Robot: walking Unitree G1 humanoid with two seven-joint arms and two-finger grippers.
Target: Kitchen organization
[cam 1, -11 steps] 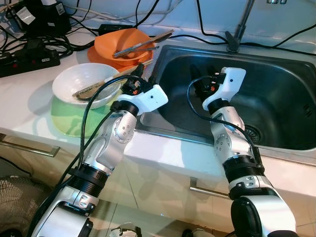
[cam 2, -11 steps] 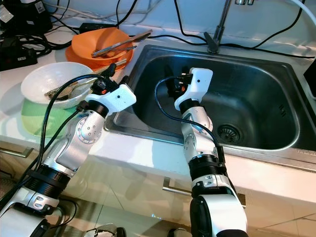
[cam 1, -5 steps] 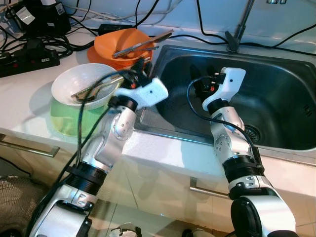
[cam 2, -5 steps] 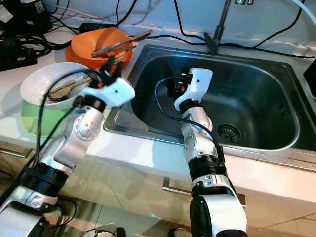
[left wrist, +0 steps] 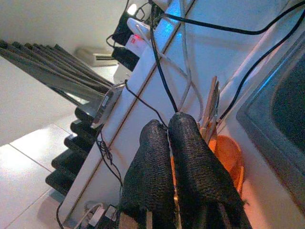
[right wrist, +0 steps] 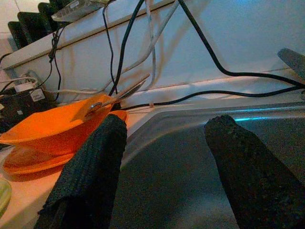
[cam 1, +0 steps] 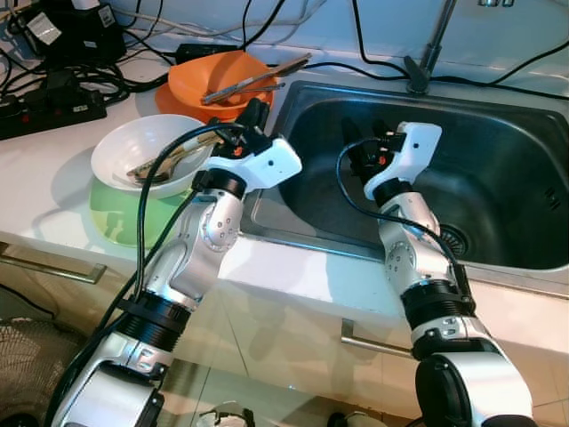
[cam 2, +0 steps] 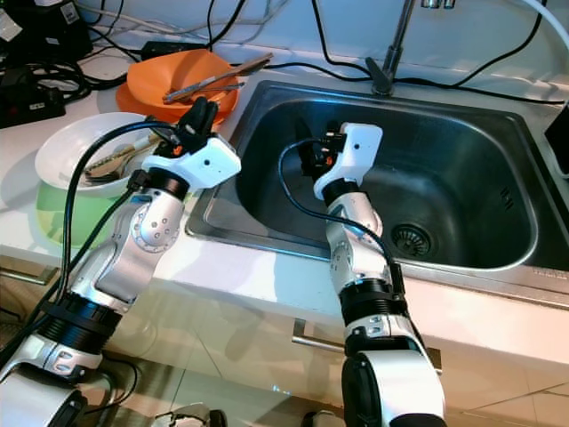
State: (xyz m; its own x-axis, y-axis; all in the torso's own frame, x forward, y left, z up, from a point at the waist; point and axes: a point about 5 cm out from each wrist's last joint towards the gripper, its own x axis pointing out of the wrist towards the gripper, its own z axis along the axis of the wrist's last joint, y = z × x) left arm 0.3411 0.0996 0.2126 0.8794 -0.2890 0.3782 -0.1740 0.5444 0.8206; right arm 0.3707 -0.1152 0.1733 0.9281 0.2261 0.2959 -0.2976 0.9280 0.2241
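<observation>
Green plate [cam 1: 116,218]: on counter nr front edge, under white bowl.
White bowl [cam 1: 133,151]: sits on the green plate, utensils lie inside.
Left gripper [cam 1: 253,114]: fingers closed on a utensil's handle; raised betw. white bowl and sink, tips twd orange bowl.
Right gripper [right wrist: 164,143]: over sink [cam 1: 498,178] basin, fingers wide apart, holding nothing.
Orange bowl [cam 1: 222,76]: behind white bowl, beside sink corner; tongs [cam 1: 258,78] rest across it.
Cables [cam 1: 80,62]: at back of counter, far left.

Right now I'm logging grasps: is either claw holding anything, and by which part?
A utensil is held, by its handle. The left claw is shut on it near the orange bowl; the right claw is open over the sink.
</observation>
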